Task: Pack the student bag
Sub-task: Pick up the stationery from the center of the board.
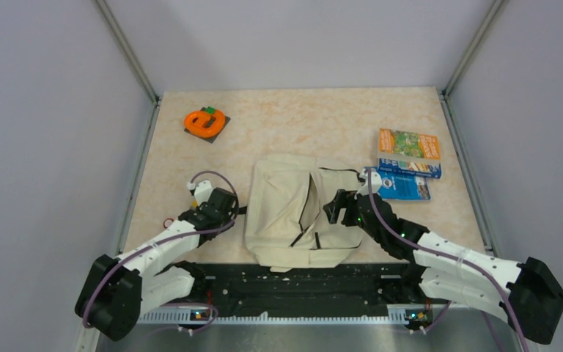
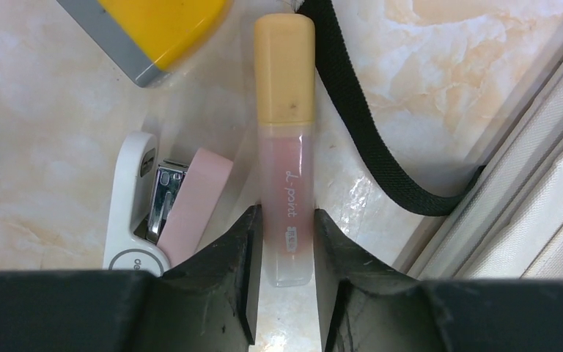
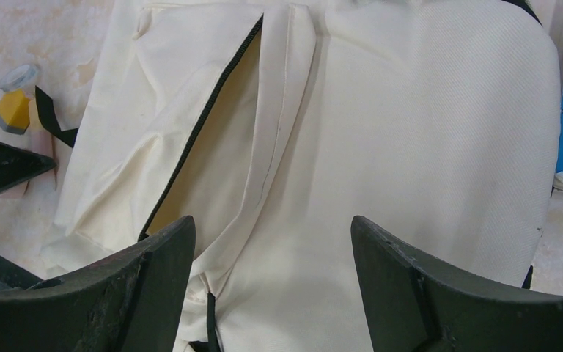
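Clasping gloss tube [image 2: 286, 169], left hand [image 2: 287, 224]; hidden overhead.

A table [image 1: 300, 121] with a glossy marbled top, cream veined with peach, stands inside an enclosed booth. Plain pale grey walls [image 1: 300, 37] close it in at the back and on both sides. Slim aluminium posts [image 1: 130, 55] rise at the two far corners, and metal strips [image 1: 138, 183] edge the table's sides. The light is soft and even, leaving a faint sheen on the tabletop and only weak shadows.
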`<state>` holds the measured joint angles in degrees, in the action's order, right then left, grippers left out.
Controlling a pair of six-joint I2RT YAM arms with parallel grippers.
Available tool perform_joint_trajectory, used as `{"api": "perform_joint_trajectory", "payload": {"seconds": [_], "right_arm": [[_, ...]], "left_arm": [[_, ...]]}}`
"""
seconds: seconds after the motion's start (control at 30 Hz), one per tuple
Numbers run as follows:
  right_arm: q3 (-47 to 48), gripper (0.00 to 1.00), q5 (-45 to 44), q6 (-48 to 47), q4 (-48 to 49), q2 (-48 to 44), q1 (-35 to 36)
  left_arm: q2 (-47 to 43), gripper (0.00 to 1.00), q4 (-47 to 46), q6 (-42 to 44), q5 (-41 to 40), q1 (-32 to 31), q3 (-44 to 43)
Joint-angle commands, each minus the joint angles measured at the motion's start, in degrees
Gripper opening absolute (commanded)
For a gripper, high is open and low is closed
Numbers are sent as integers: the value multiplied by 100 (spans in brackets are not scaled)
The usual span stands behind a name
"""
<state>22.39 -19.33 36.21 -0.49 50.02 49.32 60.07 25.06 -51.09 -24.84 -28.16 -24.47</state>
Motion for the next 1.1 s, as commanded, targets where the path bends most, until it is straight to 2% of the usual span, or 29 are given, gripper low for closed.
{"api": "perform_joint_trajectory", "payload": {"seconds": [0.0, 0.4, 0.47, 0.63, 0.83, 0.9, 1.07], "right_arm": [[89, 76, 17, -12, 196, 4, -72], [220, 75, -470, -456, -144, -404, -71], [222, 75, -548, -485, -140, -449, -70], [226, 75, -464, -458, 7, -348, -71], [427, 77, 614, -427, 427, -168, -74], [566, 82, 951, -277, 370, -112, -153], [685, 87, 2992, -10, 736, 20, -865]], "left_arm": [[-80, 31, -187, 10, 4, 24, -24], [-803, 8, -481, 862, 539, -120, -244], [-963, 6, -784, 1335, 617, -414, -272], [-1140, 6, -924, 1976, -221, -1740, -552], [-961, 6, -1598, 2658, -88, -2768, -723], [-811, 6, -1907, 2846, 112, -3036, -760], [-375, 6, -2259, 3150, 323, -3654, -1025]]}}
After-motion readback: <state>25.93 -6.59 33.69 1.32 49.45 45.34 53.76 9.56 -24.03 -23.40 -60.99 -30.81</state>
